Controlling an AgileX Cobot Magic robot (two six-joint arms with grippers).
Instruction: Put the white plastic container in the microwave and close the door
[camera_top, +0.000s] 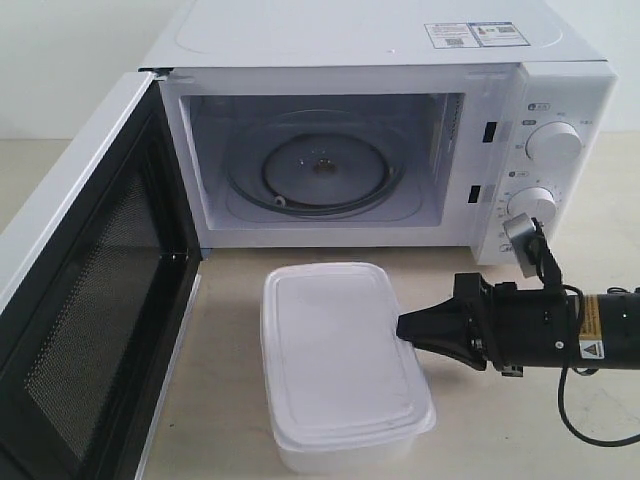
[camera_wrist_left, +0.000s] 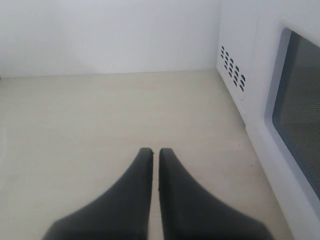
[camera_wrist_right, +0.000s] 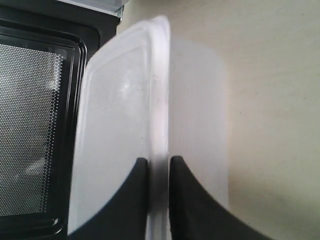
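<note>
1. Location: the white plastic container (camera_top: 340, 360) is found on the table (camera_top: 480, 430), lid on, just in front of the microwave (camera_top: 350, 35) and not yet inside. The cavity is empty apart from the glass turntable (camera_top: 320, 170).
2. The door (camera_top: 90, 330) is found swung wide open on the left, so the opening is unobstructed.
3. Right gripper (camera_wrist_right: 156, 162): it is laid in from the container's right side. Its fingers (camera_wrist_right: 130, 200) are narrowed onto the lid's lip, one on the lid's top and one under the lip. The container is judged to be pinched by that rim alone.
4. Left gripper (camera_wrist_left: 151, 151): its fingers are pressed together on nothing, over bare table beside the microwave's outer wall.
5. The step in hand is judged to be the lift and carry into the cavity. A hold on the lip only is considered weak — the lid could flex or peel off. The box should be kept level, moved slowly, and raised just enough to clear the cavity sill.
6. The container should be set centred on the turntable and well back — otherwise its front edge may be struck when the door is closed.
</note>
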